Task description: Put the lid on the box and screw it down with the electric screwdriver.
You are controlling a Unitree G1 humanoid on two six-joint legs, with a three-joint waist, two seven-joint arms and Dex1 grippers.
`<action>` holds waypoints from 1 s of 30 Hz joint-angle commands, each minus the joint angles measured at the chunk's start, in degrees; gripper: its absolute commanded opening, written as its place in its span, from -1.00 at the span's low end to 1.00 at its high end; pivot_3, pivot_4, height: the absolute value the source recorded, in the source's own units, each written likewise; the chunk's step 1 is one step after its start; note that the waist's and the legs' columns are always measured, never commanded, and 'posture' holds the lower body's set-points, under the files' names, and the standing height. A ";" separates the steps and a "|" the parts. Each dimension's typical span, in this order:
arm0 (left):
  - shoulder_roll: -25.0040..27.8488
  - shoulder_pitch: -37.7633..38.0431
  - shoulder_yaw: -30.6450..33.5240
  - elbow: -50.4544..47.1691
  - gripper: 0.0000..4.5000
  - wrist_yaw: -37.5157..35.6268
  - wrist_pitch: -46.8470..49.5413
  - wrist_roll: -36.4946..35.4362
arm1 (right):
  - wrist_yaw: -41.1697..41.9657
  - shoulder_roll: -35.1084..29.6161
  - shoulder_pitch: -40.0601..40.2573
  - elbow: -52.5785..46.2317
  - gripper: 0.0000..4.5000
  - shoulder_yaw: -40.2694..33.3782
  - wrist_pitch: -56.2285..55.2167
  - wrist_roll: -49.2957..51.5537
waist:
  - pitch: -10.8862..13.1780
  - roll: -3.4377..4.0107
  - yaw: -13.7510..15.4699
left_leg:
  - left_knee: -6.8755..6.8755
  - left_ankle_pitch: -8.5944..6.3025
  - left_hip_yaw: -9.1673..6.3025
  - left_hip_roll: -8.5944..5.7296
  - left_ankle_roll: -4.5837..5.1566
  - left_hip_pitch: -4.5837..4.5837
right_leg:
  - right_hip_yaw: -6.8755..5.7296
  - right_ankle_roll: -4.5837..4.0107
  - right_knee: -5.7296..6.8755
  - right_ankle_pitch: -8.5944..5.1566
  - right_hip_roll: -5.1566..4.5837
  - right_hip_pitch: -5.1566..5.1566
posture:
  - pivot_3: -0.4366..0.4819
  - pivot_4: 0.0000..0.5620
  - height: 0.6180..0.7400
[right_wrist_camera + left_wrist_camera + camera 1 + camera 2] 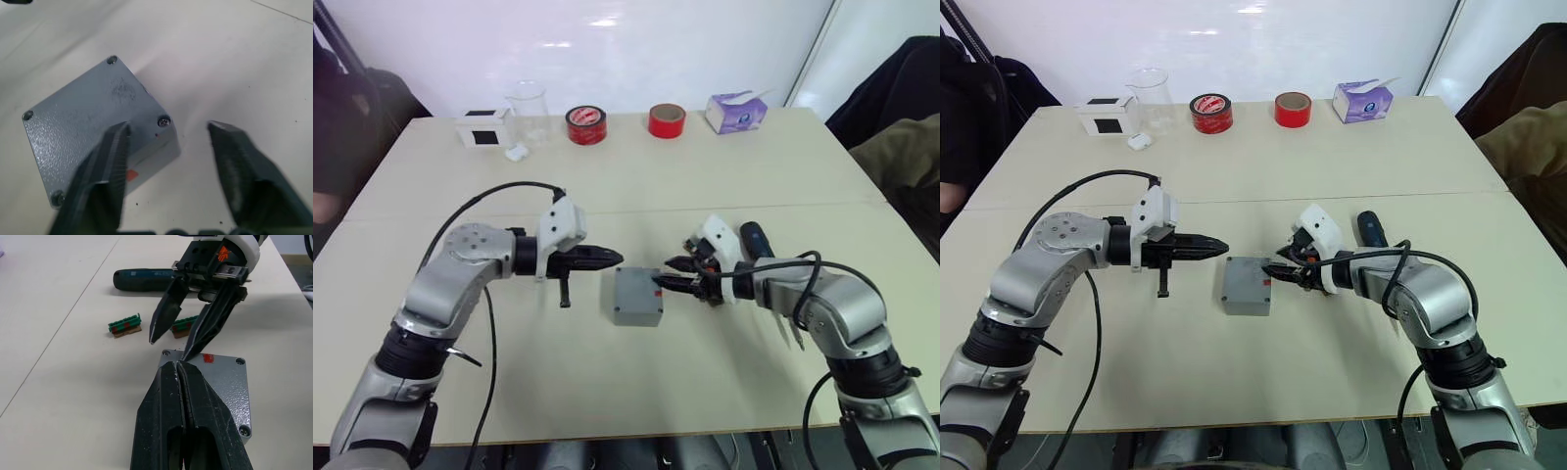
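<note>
Box (637,297) w/ lid (90,128) on sits mid-table, hemmed on two sides: left gripper (612,258) tip just beside its left rear corner, right gripper (668,273) at its right edge. Near side of box is bare table (607,392), free approach. Right of box: screwdriver (146,279) and two small green parts (125,326) behind right gripper. Far edge: tape rolls (586,124), beaker (529,115), well apart.
</note>
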 commanded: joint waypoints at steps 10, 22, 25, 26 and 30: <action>1.52 -0.99 1.32 -4.47 -1.00 -3.74 0.09 -4.49 | 2.85 -17.06 -4.58 -2.02 0.99 -10.66 10.27 3.54 | 0.00 -0.01 0.15 | 0.00 0.00 -0.01 0.00 0.00 -0.01 | 0.00 0.00 -0.02 0.00 -0.02 0.01 | -0.05 -0.47 1.00; -1.09 -2.19 0.28 -5.00 -1.00 -3.52 -1.08 -4.76 | 4.87 -27.84 -17.38 16.57 0.99 7.31 22.30 -3.48 | 0.01 0.02 -0.14 | -0.03 0.00 0.05 0.05 0.01 0.04 | 0.06 -0.02 -0.05 -0.01 0.06 0.00 | -0.05 -0.47 1.00; -1.93 -1.63 0.18 -5.05 -1.00 -2.77 -1.55 -4.34 | 3.91 -24.29 -22.79 24.91 0.99 9.62 27.95 -4.47 | 0.01 0.03 -0.21 | 0.00 0.00 0.14 0.04 0.01 0.05 | 0.13 -0.01 -0.05 0.00 0.04 -0.01 | -0.05 -0.47 1.00; -2.00 -1.48 0.28 -5.07 -1.00 -2.73 -1.62 -4.34 | 3.93 -23.80 -23.87 26.29 0.99 10.47 28.52 -4.76 | 0.01 0.02 -0.13 | -0.01 0.00 0.12 0.03 0.01 0.05 | 0.12 -0.01 -0.02 0.00 0.03 -0.01 | -0.05 -0.47 1.00; -3.09 -0.55 -0.04 -6.76 -1.00 -0.50 -1.05 -4.22 | 5.33 -22.61 -27.42 32.54 0.99 14.42 29.99 -4.83 | 0.01 0.03 0.15 | -0.02 0.00 0.06 0.03 0.01 -0.03 | 0.07 -0.01 -0.05 0.00 0.03 -0.06 | -0.05 -0.47 1.00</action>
